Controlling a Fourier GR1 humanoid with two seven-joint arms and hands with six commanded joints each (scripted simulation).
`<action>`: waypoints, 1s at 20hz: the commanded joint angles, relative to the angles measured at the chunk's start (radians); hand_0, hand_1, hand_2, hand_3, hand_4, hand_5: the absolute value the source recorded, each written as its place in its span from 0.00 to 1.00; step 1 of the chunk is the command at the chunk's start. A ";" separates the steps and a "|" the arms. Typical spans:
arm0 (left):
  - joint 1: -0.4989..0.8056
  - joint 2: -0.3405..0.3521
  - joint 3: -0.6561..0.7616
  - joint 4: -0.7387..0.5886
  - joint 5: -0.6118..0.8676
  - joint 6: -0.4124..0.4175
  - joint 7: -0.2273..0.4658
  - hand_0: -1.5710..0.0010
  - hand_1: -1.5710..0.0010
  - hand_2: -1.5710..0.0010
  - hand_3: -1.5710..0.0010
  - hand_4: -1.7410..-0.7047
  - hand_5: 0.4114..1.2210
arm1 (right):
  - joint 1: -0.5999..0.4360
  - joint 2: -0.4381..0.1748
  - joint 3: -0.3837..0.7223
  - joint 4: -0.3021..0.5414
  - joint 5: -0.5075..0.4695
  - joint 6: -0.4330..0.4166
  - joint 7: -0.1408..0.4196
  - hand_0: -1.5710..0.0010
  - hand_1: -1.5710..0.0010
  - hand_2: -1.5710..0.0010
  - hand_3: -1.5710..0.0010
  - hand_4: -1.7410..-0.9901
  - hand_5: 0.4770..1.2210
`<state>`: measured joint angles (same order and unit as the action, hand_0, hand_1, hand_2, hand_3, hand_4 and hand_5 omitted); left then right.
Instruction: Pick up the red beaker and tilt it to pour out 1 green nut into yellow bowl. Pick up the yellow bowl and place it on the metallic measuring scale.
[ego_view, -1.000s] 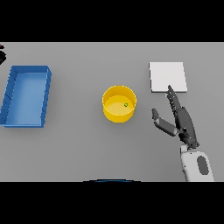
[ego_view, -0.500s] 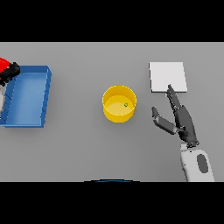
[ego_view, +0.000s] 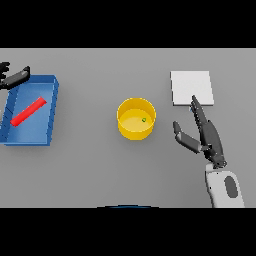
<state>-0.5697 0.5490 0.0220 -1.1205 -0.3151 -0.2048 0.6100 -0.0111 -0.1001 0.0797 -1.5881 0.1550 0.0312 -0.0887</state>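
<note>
The yellow bowl (ego_view: 136, 118) stands at the table's middle with one small green nut (ego_view: 144, 119) inside it. The red beaker (ego_view: 28, 111) lies on its side, slanted, inside the blue tray (ego_view: 48, 116) at the left. My left hand (ego_view: 15, 77) hovers at the far left edge just above the tray's back rim, fingers relaxed and holding nothing. My right hand (ego_view: 206, 135) is open to the right of the bowl, fingers straight and pointing toward the white square scale (ego_view: 192, 88) at the back right, its thumb spread toward the bowl.
The blue tray's walls rise at the left edge of the table. Bare grey table lies between the bowl and my right hand.
The red beaker has left my left hand and now lies in the blue tray. My left hand has drawn back above the tray's far rim. My right hand has barely moved.
</note>
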 joint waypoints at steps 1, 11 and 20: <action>-0.002 0.001 -0.002 0.007 -0.006 -0.007 0.000 0.87 0.89 0.90 0.94 0.93 0.30 | -0.003 -0.002 0.000 0.001 0.005 -0.003 0.003 1.00 1.00 1.00 1.00 0.58 0.32; 0.011 -0.027 -0.008 -0.039 -0.041 0.058 -0.023 0.99 0.99 0.99 0.99 0.99 0.33 | -0.064 -0.053 0.062 -0.019 0.132 -0.007 0.075 1.00 1.00 1.00 1.00 0.73 0.25; 0.046 -0.035 0.005 -0.090 -0.016 0.062 -0.028 1.00 1.00 1.00 1.00 0.96 0.37 | -0.325 -0.240 0.265 0.083 0.369 0.192 0.018 1.00 1.00 1.00 1.00 0.68 0.20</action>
<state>-0.5240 0.5137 0.0266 -1.2103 -0.3309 -0.1432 0.5822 -0.3368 -0.3401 0.3448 -1.5058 0.5239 0.2222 -0.0702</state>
